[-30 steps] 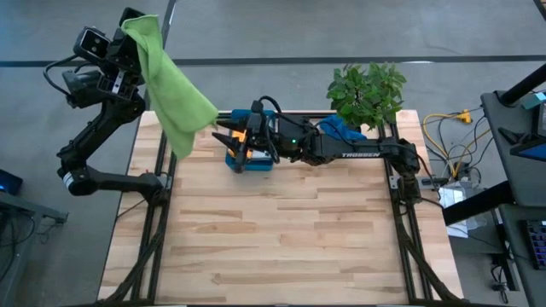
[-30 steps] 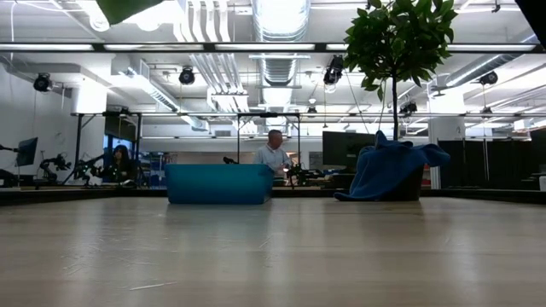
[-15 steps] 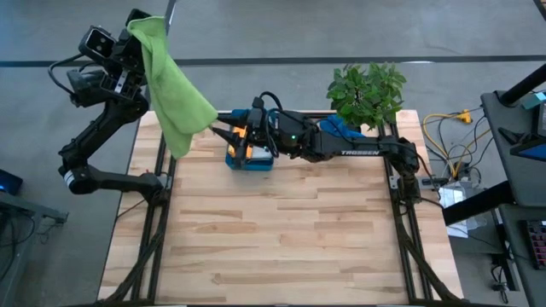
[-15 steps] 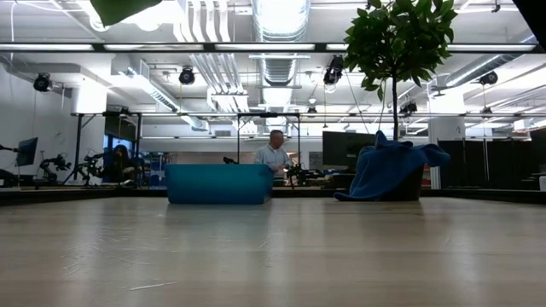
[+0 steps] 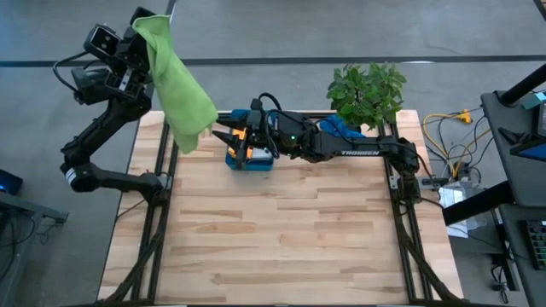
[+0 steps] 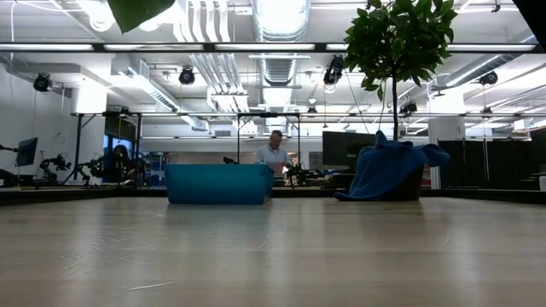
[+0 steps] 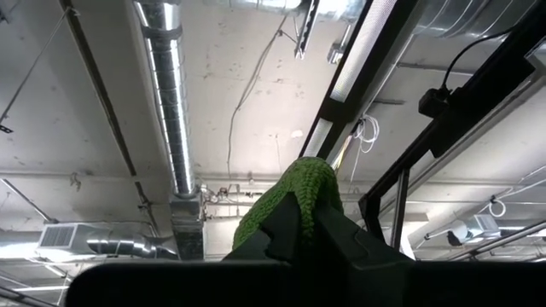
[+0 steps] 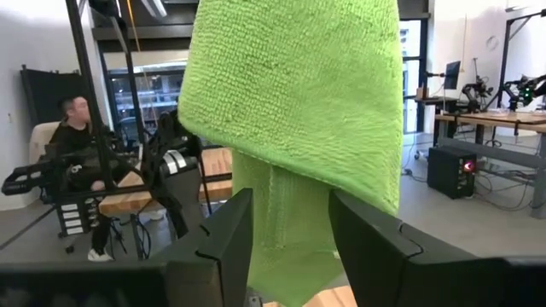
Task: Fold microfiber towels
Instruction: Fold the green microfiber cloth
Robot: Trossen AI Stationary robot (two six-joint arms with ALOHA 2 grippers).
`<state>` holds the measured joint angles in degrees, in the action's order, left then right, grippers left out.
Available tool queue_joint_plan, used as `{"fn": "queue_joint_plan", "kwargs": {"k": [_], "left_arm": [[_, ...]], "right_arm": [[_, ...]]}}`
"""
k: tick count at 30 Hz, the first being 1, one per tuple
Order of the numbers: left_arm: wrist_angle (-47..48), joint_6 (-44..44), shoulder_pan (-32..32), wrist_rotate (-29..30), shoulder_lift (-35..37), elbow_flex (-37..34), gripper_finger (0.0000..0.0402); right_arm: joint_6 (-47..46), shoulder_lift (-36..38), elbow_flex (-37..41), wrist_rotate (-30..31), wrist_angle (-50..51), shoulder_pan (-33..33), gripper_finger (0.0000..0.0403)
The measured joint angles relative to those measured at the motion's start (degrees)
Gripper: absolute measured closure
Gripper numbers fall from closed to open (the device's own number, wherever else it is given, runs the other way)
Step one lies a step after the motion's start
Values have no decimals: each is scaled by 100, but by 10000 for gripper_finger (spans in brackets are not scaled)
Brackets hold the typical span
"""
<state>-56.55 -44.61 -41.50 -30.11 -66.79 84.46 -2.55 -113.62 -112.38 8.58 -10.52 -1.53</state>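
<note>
My left gripper (image 5: 145, 34), raised beyond the table's far left corner, is shut on the lime green towel (image 5: 183, 94). The towel hangs down toward the table's far edge, and only its corner (image 6: 136, 10) shows in the low view. My right gripper (image 5: 217, 132) reaches level along the far edge, above the teal tray (image 5: 252, 160). It is open, with a finger on either side of the towel's lower part (image 8: 290, 247). A blue towel (image 6: 388, 170) lies draped at the foot of the plant (image 5: 367, 89). My left gripper pinches a bunched fold at the green towel's upper end (image 7: 300, 183) between its two fingers, which point slantwise upward. The cloth bulges past the fingertips, drapes over them and hangs slack below, clear of the table. My right gripper (image 8: 290, 205): I cannot tell whether its fingers touch the towel.
The teal tray (image 6: 217, 183) stands at the far edge with something orange (image 5: 243, 136) in it. The potted plant (image 6: 401, 38) stands at the far right. The wooden tabletop (image 5: 281, 230) stretches toward the near edge. People sit in the room beyond the table.
The hanging green towel has drifted a little toward the table's right, and its lower end has come nearer to my right gripper. The right gripper has kept still.
</note>
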Motion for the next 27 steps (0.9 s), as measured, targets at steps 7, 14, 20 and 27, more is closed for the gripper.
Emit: {"fn": "queue_joint_plan", "kwargs": {"k": [7,14,20,27], "left_arm": [[0,21,0,-7,-59,125,402],[2,10,0,-24,-59,125,402],[2,6,0,-24,-59,128,402],[2,21,0,50,-75,130,402]], "right_arm": [[27,0,0,0,46,10,252],[109,0,0,202,48,-1,250],[108,0,0,201,46,-25,256],[109,0,0,199,44,-25,262]]}}
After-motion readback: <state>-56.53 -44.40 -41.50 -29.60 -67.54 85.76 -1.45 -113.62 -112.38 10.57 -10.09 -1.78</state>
